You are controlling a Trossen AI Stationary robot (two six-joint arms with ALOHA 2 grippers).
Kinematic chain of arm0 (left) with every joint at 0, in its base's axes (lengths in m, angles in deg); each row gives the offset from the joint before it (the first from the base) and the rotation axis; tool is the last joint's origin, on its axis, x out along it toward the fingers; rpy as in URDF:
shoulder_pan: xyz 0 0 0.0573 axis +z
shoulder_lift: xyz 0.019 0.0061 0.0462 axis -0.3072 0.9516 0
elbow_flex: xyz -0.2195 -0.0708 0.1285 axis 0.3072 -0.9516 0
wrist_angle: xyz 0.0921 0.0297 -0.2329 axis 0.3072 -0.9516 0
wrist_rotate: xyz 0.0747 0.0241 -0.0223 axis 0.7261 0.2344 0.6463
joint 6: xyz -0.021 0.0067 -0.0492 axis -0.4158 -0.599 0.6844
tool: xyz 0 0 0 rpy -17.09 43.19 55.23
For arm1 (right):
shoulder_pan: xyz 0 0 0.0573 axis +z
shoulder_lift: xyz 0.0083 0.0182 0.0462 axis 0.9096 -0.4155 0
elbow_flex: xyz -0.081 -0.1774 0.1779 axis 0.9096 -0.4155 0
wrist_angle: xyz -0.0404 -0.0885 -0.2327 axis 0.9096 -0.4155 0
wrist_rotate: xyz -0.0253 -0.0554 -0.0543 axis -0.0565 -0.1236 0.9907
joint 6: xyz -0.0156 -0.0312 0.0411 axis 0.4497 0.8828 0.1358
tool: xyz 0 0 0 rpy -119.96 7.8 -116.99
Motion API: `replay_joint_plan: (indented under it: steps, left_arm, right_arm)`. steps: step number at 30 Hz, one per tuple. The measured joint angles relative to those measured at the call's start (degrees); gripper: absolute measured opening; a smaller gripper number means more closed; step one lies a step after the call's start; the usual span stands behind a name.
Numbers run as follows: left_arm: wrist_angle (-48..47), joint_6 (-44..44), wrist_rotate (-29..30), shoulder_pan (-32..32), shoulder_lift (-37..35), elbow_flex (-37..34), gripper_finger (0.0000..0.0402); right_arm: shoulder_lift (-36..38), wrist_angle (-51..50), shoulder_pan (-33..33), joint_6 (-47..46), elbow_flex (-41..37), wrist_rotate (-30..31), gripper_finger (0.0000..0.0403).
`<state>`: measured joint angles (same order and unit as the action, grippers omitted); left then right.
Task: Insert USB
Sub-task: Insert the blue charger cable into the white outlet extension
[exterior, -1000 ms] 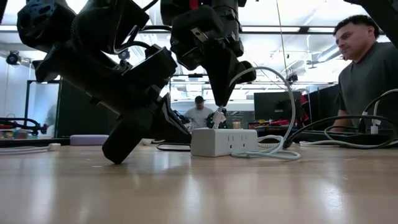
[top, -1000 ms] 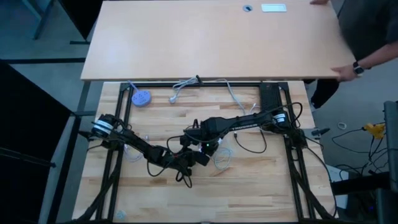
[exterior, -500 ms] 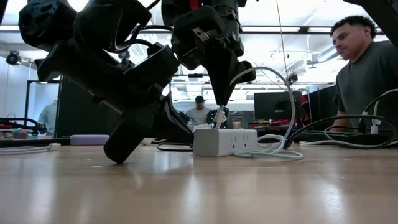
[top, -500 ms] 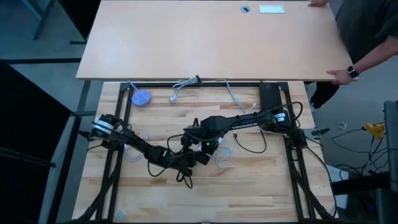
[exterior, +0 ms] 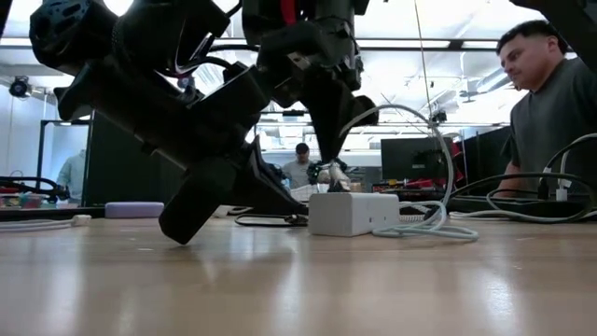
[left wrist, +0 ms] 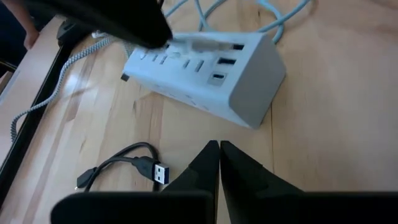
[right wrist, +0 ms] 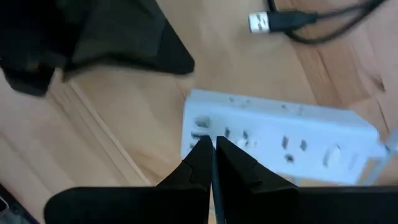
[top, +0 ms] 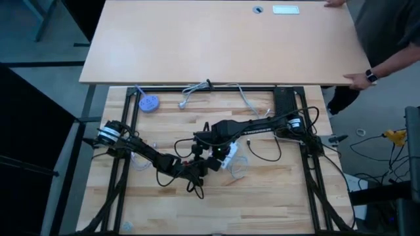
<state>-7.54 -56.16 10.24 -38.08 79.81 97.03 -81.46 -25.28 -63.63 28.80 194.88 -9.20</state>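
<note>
A white power strip point(left wrist: 211, 74) lies flat on the wooden table point(top: 275, 196), its USB ports facing up point(top: 228, 155). My right gripper point(exterior: 326, 161) hangs over the strip's port end, shut on a white USB plug point(left wrist: 202, 42) whose white cable point(exterior: 410, 112) arcs away to the table. My left gripper point(left wrist: 219, 148) is shut and empty, low over the table just on the near-left side of the strip point(top: 207, 167). A black USB plug point(left wrist: 163, 170) on a black cable lies loose on the table beside it. My right gripper pinches the white USB plug's rear end point(left wrist: 180, 43) between its two fingers, coming steeply from above. The plug sticks out past the fingertips over the strip's row of USB ports point(left wrist: 227, 46). Whether its tip is in a port I cannot tell.
A person point(exterior: 550, 103) at the far right holds a large wooden board point(top: 223, 39) over the table's far edge. A blue disc point(top: 149, 103) and loose white cables point(top: 197, 88) lie at the far side. A black metal frame point(top: 131, 131) borders the table.
The power strip has slid a little toward the table's right edge and turned slightly, while the white plug stays at its port end. Both grippers have kept shut and nearly still.
</note>
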Motion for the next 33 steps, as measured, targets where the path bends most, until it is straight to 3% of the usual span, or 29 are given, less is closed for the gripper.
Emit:
replay_joint_plan:
  steps: [33]
  left_arm:
    - [-5.4,10.2,2.1,-2.5,-0.2,0.0,0.0]
  right_arm:
    - [2.3,1.0,5.4,-2.7,-2.1,5.9,0.0]
